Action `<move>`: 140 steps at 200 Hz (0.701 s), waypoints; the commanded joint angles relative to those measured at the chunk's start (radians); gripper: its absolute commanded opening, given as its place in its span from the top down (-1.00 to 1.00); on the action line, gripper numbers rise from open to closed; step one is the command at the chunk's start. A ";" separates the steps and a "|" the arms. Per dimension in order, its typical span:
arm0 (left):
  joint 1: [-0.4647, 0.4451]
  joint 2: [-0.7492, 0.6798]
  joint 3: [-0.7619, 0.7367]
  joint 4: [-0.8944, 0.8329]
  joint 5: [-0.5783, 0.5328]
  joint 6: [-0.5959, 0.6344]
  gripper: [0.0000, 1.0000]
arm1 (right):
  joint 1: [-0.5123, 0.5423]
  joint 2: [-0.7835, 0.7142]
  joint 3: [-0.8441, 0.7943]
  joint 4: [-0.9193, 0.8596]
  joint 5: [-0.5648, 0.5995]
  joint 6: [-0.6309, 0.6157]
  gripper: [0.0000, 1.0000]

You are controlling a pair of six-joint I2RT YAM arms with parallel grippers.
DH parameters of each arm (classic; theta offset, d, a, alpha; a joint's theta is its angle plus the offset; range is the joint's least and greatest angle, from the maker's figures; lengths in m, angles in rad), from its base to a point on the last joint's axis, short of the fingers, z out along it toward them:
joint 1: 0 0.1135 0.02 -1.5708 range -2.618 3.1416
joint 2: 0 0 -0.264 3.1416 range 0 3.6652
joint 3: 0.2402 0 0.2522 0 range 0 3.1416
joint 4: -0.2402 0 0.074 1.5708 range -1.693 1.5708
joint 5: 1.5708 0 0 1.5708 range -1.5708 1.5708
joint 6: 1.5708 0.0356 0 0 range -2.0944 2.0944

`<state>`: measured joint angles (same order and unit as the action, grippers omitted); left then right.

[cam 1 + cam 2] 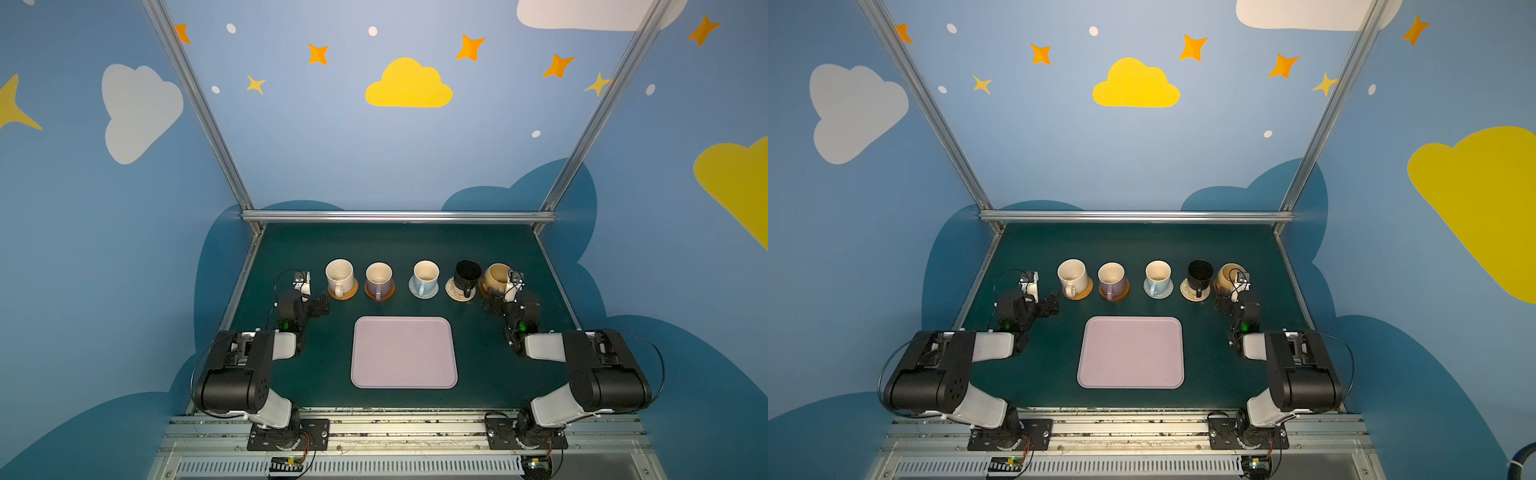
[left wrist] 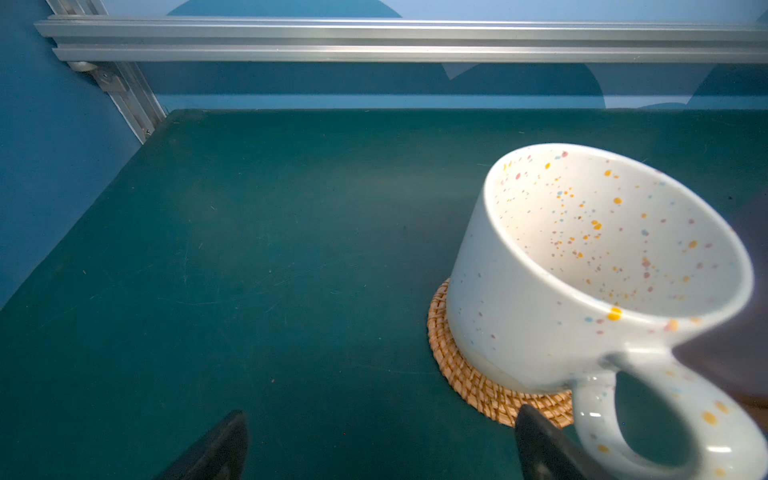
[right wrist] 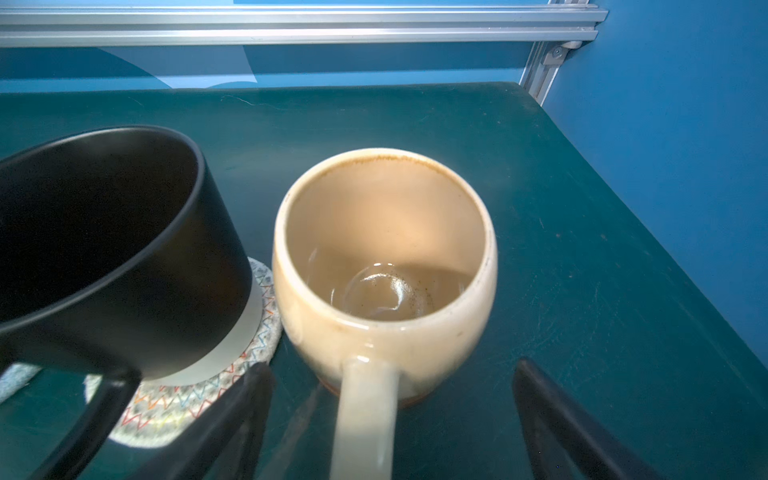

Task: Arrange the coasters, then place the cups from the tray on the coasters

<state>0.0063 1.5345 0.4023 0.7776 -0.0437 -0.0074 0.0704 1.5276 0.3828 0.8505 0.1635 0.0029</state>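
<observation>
Right wrist view: the right gripper point(image 3: 390, 368) has its fingers point(image 3: 552, 407) spread wide and grips nothing. The handle of the mustard-tan mug point(image 3: 386, 216) points between them and touches neither, with the mug upright just beside the black mug point(image 3: 124, 249). Left wrist view: the left gripper point(image 2: 381, 413) is likewise released, and the cream speckled mug point(image 2: 519, 311) sits on its orange woven coaster point(image 2: 465, 374) just beside one finger.

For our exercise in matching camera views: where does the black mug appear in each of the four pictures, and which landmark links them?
In a top view: black mug, fourth from left among the five mugs.
In a top view: the same place, fourth from left.
Left wrist: not in it.
Right wrist: close up, standing on its woven coaster.
Landmark: the mustard-tan mug next to it, seen in all three.
</observation>
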 commanded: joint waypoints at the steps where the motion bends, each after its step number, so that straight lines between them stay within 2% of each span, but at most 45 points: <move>1: 0.004 0.000 0.010 0.003 0.011 -0.001 -0.99 | 0.031 -0.088 -0.048 0.047 0.069 -0.013 -0.81; 16: 0.004 0.000 0.011 0.003 0.011 0.000 -0.99 | 0.049 -0.232 -0.071 -0.050 0.026 -0.040 -0.81; 31: 0.004 0.001 0.010 0.004 0.012 0.000 -0.99 | 0.043 -0.265 -0.064 -0.083 -0.017 -0.048 -0.81; 50: 0.004 0.000 0.010 0.005 0.012 -0.001 -0.99 | 0.037 -0.179 -0.051 -0.046 -0.003 -0.032 -0.81; 65: 0.004 0.000 0.011 0.004 0.013 -0.001 -0.99 | 0.040 -0.063 -0.050 0.077 0.021 -0.038 -0.83; 77: 0.004 0.000 0.011 0.005 0.012 0.000 -0.99 | 0.037 -0.012 -0.011 0.036 0.028 -0.029 -0.82; 94: 0.003 0.000 0.010 0.004 0.012 0.001 -0.99 | -0.010 -0.006 0.010 -0.016 -0.042 0.010 -0.83; 105: 0.004 0.001 0.010 0.004 0.013 -0.002 -0.99 | -0.013 0.010 0.002 0.026 -0.045 0.005 -0.83; 121: 0.005 0.000 0.011 0.005 0.011 0.000 -0.99 | -0.013 -0.003 0.013 -0.018 -0.045 0.008 -0.83; 140: 0.003 0.000 0.010 0.005 0.011 -0.001 -0.99 | -0.013 0.005 0.006 0.007 -0.045 0.006 -0.83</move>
<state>0.0067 1.5345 0.4023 0.7776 -0.0418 -0.0074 0.0574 1.5356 0.3714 0.8387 0.1371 -0.0032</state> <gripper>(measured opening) 0.996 0.914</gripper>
